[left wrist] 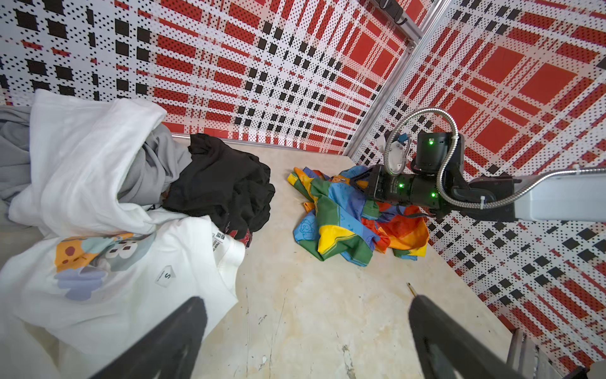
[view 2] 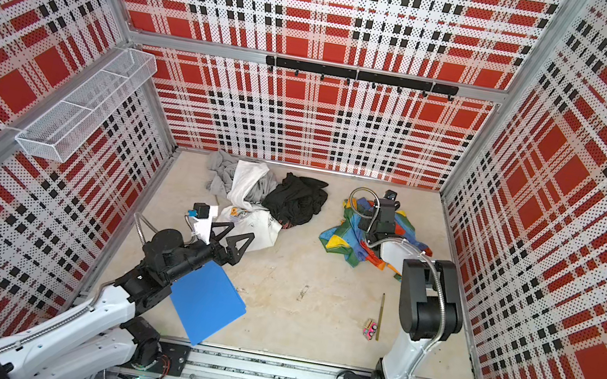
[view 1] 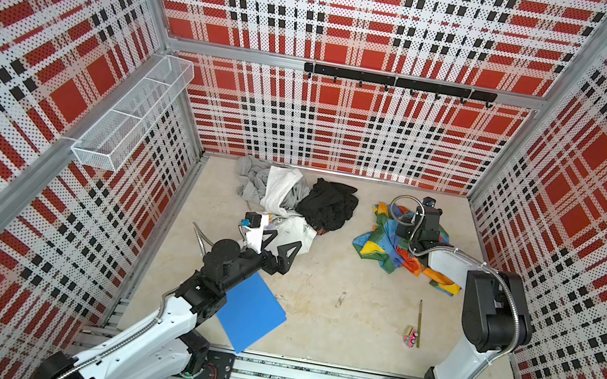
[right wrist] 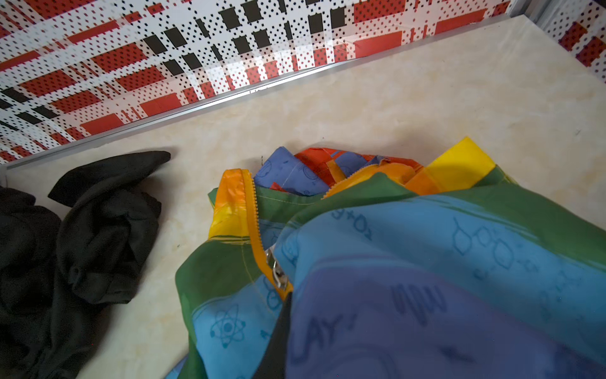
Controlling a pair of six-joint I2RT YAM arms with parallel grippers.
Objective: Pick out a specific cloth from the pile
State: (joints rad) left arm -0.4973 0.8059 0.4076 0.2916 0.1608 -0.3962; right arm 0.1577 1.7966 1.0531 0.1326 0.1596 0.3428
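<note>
Lying crumpled on the table point(view 1: 339, 285), the cloth point(view 1: 378, 248) sits on the right side in both top views, near the back wall and apart from the pile point(view 1: 291, 201), with a bare strip of table between them; its patches of blue, green, yellow, orange and red show clearly from the left wrist point(left wrist: 341, 226). The right gripper point(left wrist: 370, 185) is pushed down into the cloth's folds; in the right wrist view the blue and green fabric point(right wrist: 426, 262) drapes over the fingers, with only one dark finger point(right wrist: 280, 328) showing beside an orange zip point(right wrist: 259, 236), so whether the jaws are clenched on the fabric cannot be told. The left gripper point(view 1: 284, 243) stands released, its jaws spread wide and empty; it hovers at the near edge of the pile, one finger point(left wrist: 183, 328) over the white printed T-shirt point(left wrist: 114, 279), the other over bare table. Behind that shirt lie a black garment point(view 1: 328, 205) and a grey garment point(view 1: 250, 183). A blue folder point(view 1: 252, 314) lies near the left arm; a pencil point(view 1: 418, 322) and a small pink object point(view 1: 410, 337) lie near the right arm's base.
</note>
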